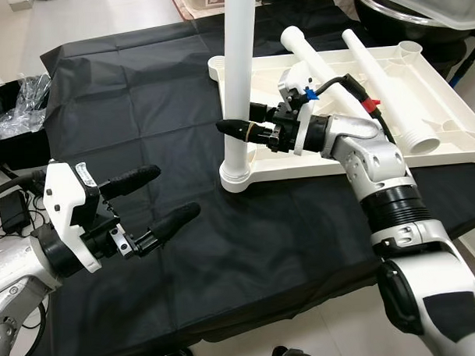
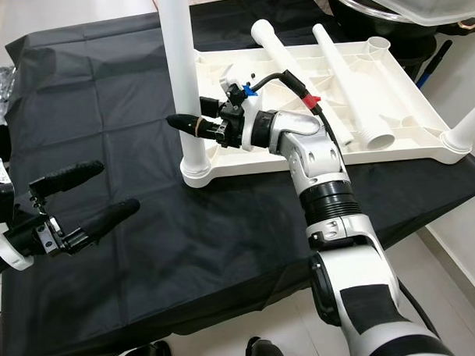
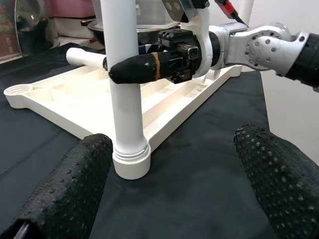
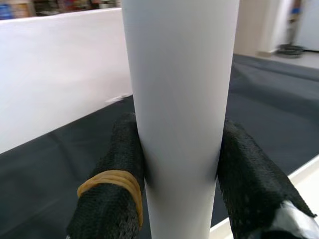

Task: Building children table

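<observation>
The white plastic table top [image 1: 300, 169] lies upside down on a black cloth [image 1: 141, 111]. One white leg [image 1: 237, 69] stands upright in its near-left corner socket [image 1: 239, 176]. My right gripper [image 1: 234, 130] is shut on this leg a little above the socket, and its fingers [image 4: 114, 164] press both sides of the tube [image 4: 179, 99]. Two loose legs [image 1: 315, 62] [image 1: 382, 83] lie inside the table top. My left gripper [image 1: 174, 190] hangs open over the cloth, in front and to the left of the upright leg [image 3: 122, 99], holding nothing.
A crumpled clear plastic bag [image 1: 16, 107] and cables [image 1: 8, 209] lie off the cloth's left edge. A dark bin with a clear lid [image 1: 419, 7] stands at the back right. Another white tube [image 2: 470, 127] leans at the far right. The cloth's front edge drops to the floor.
</observation>
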Controlling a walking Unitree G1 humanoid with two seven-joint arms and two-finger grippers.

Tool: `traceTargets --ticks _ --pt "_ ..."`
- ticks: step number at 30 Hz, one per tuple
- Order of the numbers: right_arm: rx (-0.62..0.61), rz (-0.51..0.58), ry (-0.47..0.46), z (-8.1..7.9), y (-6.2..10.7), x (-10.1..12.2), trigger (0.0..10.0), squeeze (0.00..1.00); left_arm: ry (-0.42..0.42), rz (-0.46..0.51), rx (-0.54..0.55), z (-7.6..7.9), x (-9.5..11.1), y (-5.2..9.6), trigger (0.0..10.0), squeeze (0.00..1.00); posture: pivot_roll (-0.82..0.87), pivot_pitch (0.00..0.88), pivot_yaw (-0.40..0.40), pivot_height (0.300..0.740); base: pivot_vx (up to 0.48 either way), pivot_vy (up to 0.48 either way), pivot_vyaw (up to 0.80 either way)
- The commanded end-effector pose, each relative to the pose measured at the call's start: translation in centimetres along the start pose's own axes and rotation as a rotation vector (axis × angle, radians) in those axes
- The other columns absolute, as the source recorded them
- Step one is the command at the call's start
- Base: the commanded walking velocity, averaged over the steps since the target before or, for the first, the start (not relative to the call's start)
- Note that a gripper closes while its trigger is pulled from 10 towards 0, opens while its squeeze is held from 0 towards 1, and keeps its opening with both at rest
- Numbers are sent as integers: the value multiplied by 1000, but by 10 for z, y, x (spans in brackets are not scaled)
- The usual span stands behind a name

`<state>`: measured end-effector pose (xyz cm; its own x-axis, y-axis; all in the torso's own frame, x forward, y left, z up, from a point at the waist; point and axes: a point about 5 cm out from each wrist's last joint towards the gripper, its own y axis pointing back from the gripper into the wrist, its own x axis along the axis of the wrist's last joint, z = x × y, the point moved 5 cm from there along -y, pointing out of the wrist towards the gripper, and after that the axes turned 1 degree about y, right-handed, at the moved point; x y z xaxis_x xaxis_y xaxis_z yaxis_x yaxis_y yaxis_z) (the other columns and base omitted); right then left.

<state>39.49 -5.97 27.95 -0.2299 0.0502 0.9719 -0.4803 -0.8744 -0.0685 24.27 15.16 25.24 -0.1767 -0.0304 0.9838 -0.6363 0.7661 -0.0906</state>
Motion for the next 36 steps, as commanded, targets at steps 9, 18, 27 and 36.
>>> traceTargets --ticks 9,18,27,36 --pt "-723 -113 17 -25 7 -45 0 0 8 12 -14 2 -4 -10 10000 0 36 224 -33 740 0 0 0" --pt "-696 -134 13 -50 -6 -50 0 0 0 25 -28 0 -1 -15 10000 0 28 211 -33 740 0 0 0" --pt "-584 -48 -86 -38 -2 -23 10000 1000 0 31 -30 0 -1 -17 10000 0 27 211 -32 740 0 0 0" --pt "-385 59 19 10 12 22 10000 1000 5 30 -33 1 -1 -17 10000 0 33 222 -36 740 0 0 0"
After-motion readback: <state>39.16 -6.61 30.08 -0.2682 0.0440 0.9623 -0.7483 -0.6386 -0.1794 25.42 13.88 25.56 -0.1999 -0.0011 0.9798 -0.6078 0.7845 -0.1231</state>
